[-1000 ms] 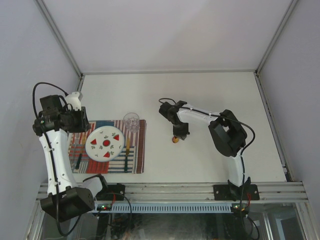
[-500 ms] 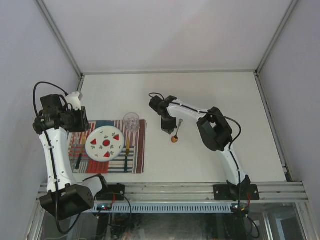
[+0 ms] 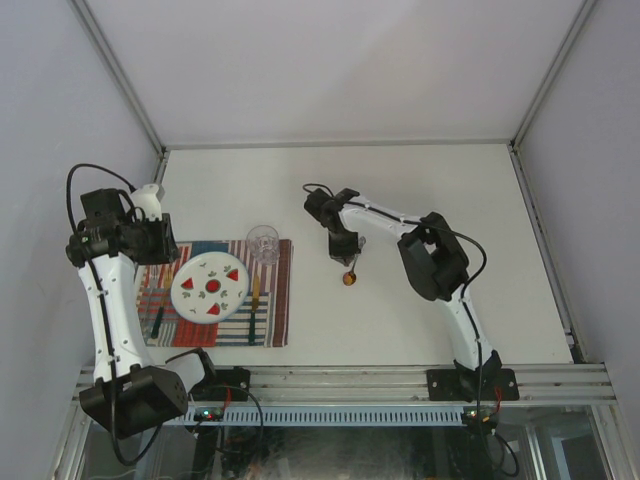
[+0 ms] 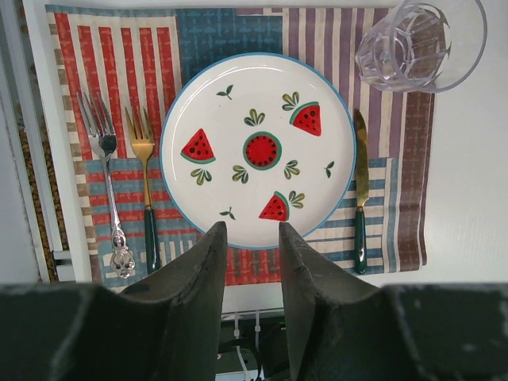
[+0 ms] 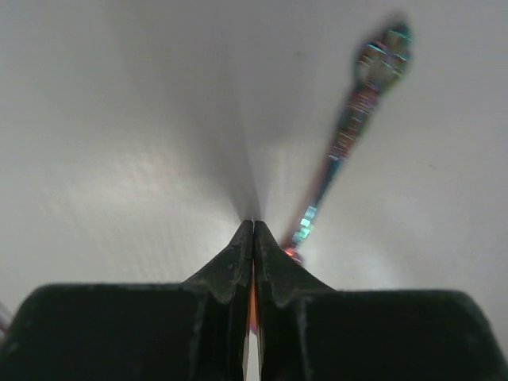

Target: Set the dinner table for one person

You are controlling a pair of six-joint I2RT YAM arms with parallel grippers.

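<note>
- left gripper point(image 4: 248, 230): jaws slightly apart, nothing in them, hanging high by the left side of the plate point(image 4: 258, 95)
- that plate sits on the striped placemat point(image 4: 214, 32), left side of the table point(image 3: 420, 190)
- right gripper point(image 5: 253, 226): pinched together mid-table, spoon point(image 5: 349, 127) just beside its tips

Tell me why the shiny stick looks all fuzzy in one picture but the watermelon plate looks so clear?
Right wrist view: the utensil is out of focus and smeared into rainbow glints, and a dark shadow streak runs across the dinner table beyond the shut right tool. Left wrist view: the watermelon plate is sharp and evenly lit.
</note>
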